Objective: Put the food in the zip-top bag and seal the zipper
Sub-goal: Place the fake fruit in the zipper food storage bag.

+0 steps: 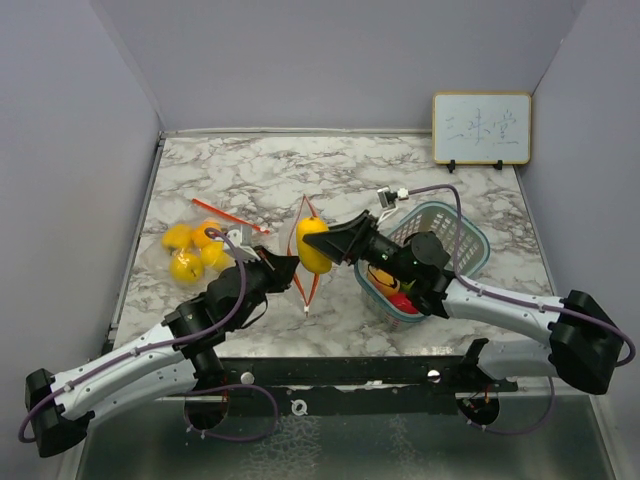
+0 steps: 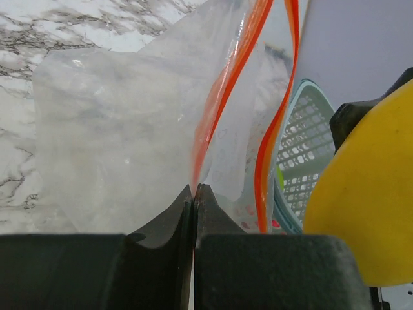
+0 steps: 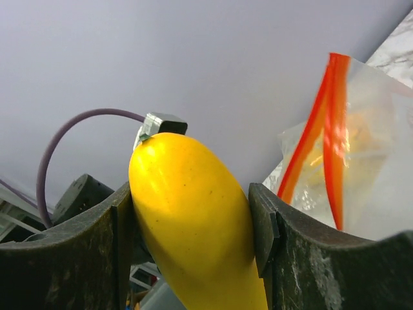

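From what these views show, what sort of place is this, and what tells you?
Probably a robot test cell: grey walls box in a marble-patterned table, a left arm and a right arm sit at its near edge, and a whiteboard stands at the back.

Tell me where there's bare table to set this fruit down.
Bare marble runs along the back, from the filled bag to the whiteboard, and right of the basket. The middle is crowded: left gripper, open bag, right gripper with the fruit.
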### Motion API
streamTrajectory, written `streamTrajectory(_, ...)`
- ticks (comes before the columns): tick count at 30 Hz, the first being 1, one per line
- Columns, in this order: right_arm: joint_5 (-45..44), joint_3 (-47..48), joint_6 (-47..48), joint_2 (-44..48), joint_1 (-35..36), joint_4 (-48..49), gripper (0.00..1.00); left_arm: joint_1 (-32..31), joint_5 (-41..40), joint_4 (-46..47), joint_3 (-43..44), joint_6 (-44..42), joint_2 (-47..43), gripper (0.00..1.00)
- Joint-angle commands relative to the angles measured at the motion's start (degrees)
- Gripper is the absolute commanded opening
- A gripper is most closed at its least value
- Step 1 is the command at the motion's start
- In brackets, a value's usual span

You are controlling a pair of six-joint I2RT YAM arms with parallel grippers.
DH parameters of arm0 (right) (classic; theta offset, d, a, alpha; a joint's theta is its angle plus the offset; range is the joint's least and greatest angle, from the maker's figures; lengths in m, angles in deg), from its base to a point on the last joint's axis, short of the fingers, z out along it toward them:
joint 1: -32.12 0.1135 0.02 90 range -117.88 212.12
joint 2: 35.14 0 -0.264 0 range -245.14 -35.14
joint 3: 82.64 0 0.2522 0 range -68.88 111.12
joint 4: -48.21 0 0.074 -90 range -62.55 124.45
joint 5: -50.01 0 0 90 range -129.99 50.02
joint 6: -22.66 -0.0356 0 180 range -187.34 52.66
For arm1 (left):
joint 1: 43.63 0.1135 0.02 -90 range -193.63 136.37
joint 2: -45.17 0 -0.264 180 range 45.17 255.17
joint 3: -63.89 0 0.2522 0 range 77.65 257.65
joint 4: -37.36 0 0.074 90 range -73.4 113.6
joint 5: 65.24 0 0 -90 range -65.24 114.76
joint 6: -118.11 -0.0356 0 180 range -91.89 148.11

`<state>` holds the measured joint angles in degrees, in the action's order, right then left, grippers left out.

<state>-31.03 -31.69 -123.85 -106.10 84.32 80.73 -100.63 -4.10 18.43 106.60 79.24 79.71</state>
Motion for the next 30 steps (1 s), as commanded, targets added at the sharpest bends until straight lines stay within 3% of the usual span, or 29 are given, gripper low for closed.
streamTrajectory(1,-7.5,2.6,2.0,-2.0,2.4,3.2,0.02,0.1,2.4,4.2,0.6,1.9,1.3,0.00)
streamTrajectory(7,-14.9,1.6,4.6,-7.3,3.9,3.5,0.02,0.1,4.9,5.9,0.1,4.5,0.1,0.00)
streamTrajectory(15,-32.8,1.9,11.0,-4.3,7.0,-14.6,0.02,0.1,3.8,2.1,0.1,5.6,-4.5,0.00)
streamTrajectory(25,-35.3,10.1,19.0,-6.8,11.1,-31.8,0.05,0.1,0.4,3.3,-0.5,5.3,-5.4,0.00)
streamTrajectory(30,-33.0,12.2,20.5,-6.8,12.4,-31.7,0.08,0.1,1.8,4.9,-1.5,5.8,-3.2,0.00)
